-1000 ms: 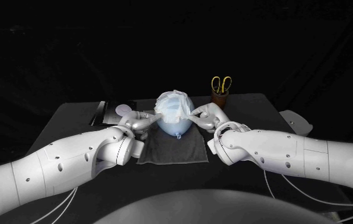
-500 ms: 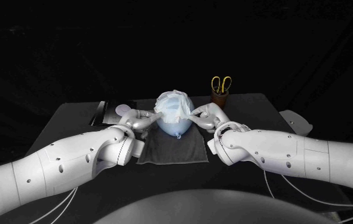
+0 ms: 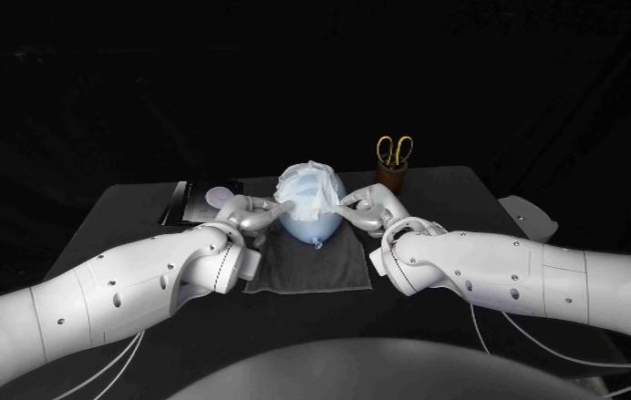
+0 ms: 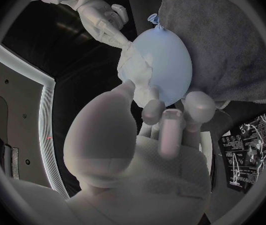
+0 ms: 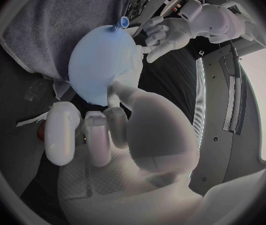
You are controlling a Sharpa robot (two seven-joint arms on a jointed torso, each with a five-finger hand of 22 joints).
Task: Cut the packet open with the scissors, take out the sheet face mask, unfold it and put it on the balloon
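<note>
A pale blue balloon [image 3: 313, 213] lies on a grey cloth [image 3: 310, 261] with its knot toward me. The white sheet mask [image 3: 308, 181] is draped over its far end and sides. My left hand [image 3: 250, 213] is at the balloon's left side and pinches the mask's edge [image 4: 147, 91] between thumb and a finger. At the right side my right hand [image 3: 371, 209] pinches the opposite edge [image 5: 127, 70]. The left wrist view has the balloon [image 4: 167, 67] with my right hand [image 4: 101, 17] beyond it. In the right wrist view my left hand [image 5: 183, 27] is beyond the balloon [image 5: 98, 65].
Yellow-handled scissors [image 3: 395, 150] stand in a brown holder [image 3: 392, 178] at the back right. A dark printed packet [image 3: 208, 201] lies at the back left, behind my left hand, and is also visible as the packet [image 4: 248, 145] beside the cloth [image 4: 227, 40].
Both hands stay at the balloon's sides; the left hand has shifted very slightly.
</note>
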